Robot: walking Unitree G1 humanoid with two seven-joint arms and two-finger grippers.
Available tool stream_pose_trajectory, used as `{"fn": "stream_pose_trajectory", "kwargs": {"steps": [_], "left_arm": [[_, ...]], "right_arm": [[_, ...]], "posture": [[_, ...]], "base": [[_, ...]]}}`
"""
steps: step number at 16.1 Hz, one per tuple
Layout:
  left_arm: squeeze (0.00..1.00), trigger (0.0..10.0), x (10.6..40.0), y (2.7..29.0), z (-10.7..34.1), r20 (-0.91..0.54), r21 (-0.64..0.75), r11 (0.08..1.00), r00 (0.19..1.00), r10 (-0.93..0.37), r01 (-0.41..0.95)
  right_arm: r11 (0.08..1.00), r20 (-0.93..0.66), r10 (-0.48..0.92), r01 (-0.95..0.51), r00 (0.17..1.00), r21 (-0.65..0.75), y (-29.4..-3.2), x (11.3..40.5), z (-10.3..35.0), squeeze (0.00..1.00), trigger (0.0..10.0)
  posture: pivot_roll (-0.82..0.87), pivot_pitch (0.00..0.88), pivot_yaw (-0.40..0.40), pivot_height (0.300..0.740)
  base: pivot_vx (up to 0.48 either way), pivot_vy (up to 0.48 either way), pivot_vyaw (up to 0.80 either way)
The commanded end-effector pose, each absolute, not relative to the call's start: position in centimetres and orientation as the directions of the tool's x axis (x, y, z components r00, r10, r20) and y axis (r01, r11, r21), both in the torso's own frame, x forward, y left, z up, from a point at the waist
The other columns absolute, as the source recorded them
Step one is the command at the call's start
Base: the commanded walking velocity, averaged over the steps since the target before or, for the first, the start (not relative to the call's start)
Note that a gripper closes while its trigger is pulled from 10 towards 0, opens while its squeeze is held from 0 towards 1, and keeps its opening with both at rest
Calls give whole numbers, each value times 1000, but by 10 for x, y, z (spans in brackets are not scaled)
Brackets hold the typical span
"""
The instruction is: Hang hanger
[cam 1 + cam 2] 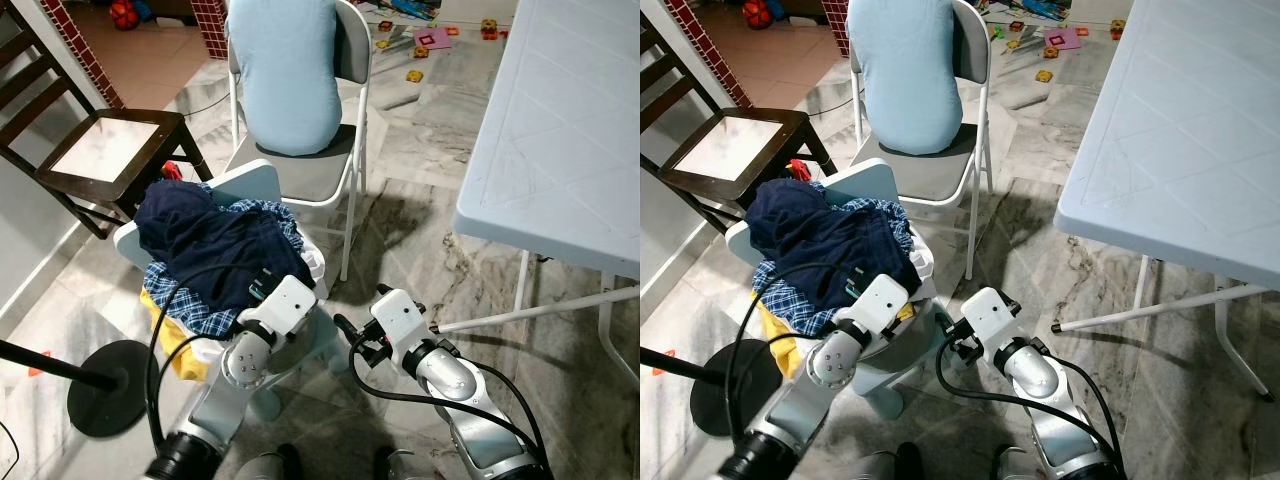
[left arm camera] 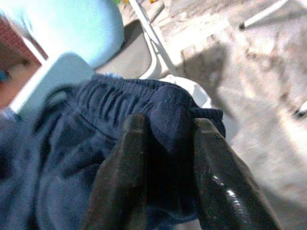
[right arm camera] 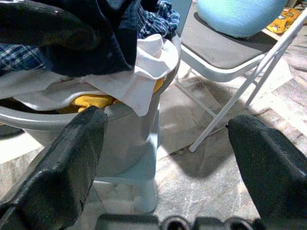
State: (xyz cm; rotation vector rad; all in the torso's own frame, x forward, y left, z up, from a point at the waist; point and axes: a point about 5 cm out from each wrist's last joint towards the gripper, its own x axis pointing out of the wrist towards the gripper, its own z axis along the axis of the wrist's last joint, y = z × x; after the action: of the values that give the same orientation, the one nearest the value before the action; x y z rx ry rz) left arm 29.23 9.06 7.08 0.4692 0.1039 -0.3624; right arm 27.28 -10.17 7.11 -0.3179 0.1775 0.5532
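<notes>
Left gripper (image 2: 165,158) jaws pinch the navy garment (image 1: 215,245); right gripper (image 3: 163,158) jaws spread beside it.

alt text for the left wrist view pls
The left gripper has its two black fingers closed on a fold of dark navy ribbed garment on a heap of clothes. Behind it stand a pale blue cushion on a grey folding chair and marbled floor.

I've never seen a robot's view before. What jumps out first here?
A heap of clothes on a small pale plastic chair right in front, with the left end effector pinching dark blue cloth. Behind stands a folding chair holding a light blue cushion; the right end effector hangs open nearby.
</notes>
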Motion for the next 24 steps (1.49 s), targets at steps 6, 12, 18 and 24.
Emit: {"fn": "stream_pose_trajectory", "kwargs": {"steps": [6,12,18,24], "left_arm": [[0,0,279,119,83,-97,213,947,969,-225,241],[0,4824,252,160,48,-273,199,973,960,-63,120],[1000,10000,261,168,46,-319,217,974,948,6,67],[1000,10000,262,167,53,-276,466,878,961,28,108]], "right_arm": [[799,-262,491,-549,831,-245,-101,269,67,0,10000],[788,-266,504,-564,822,-249,-99,270,66,0,10000],[780,-266,511,-571,817,-255,-99,269,67,0,10000],[780,-268,510,-571,817,-256,-99,268,66,0,10000]], "posture": [[-45,200,87,740],[-31,206,68,740],[-37,206,64,740],[-41,205,63,740]], "base": [[0,0,0],[0,0,0],[0,0,0],[0,0,0]]}}
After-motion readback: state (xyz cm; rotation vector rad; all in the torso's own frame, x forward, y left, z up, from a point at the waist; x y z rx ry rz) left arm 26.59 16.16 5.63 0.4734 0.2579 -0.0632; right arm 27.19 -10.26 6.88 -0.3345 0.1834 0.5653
